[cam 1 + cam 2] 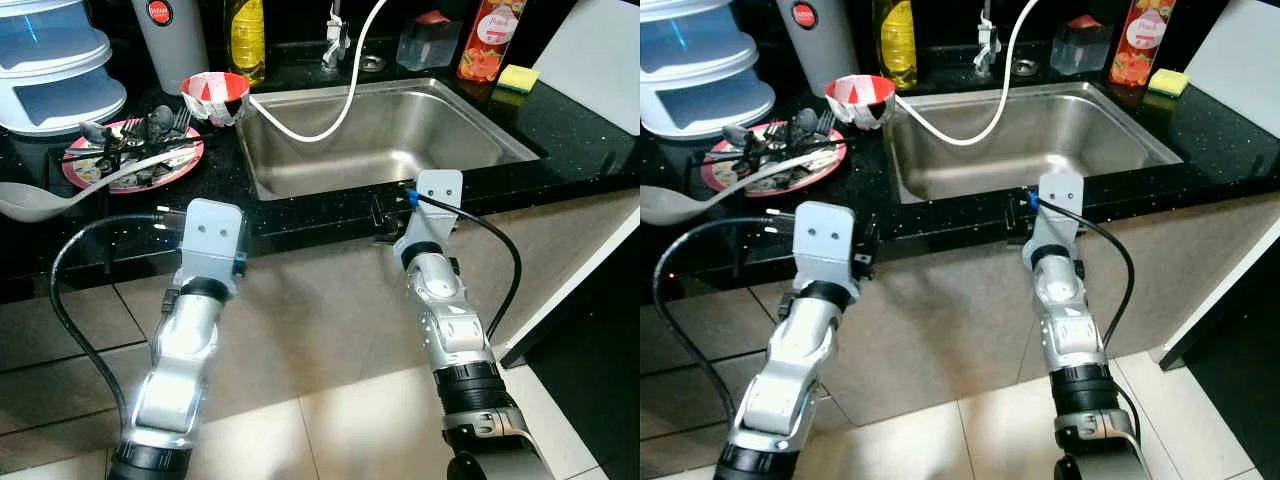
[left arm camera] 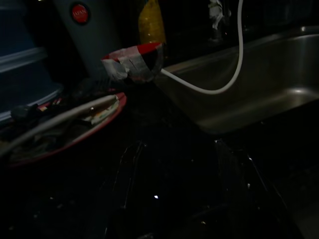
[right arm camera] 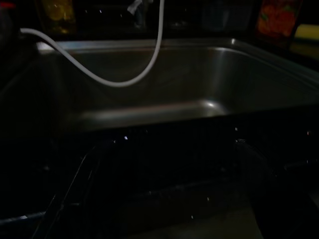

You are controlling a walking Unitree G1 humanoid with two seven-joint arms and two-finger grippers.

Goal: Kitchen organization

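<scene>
My left pincer (image 1: 205, 222): it hung at the near edge of the black speckled stone counter (image 1: 330, 215); in the dark left wrist view I could faintly trace two fingers standing apart with nothing between them.
My right pincer (image 1: 392, 212): it sat at the near rim of the sink; whether its fingers were open I cannot tell.
Task thing: the round red plate heaped with dark metal cutlery (image 1: 135, 152) lay far and left of my left pincer, so I judged the left arm the nearer.
Long axis: a pale plastic ladle (image 1: 60, 195) ran across the plate, bowl end to the left.
Beyond it: a small red-and-white patterned bowl (image 1: 215, 97) stood near the plate, on its right.
Sink: a smooth, rectangular stainless steel basin (image 1: 380, 135), a white flexible hose (image 1: 345, 95) looping into it.
Far edge: a yellow oil bottle (image 1: 245, 38), a grey cylindrical canister (image 1: 172, 40), a yellow sponge (image 1: 518, 77).
</scene>
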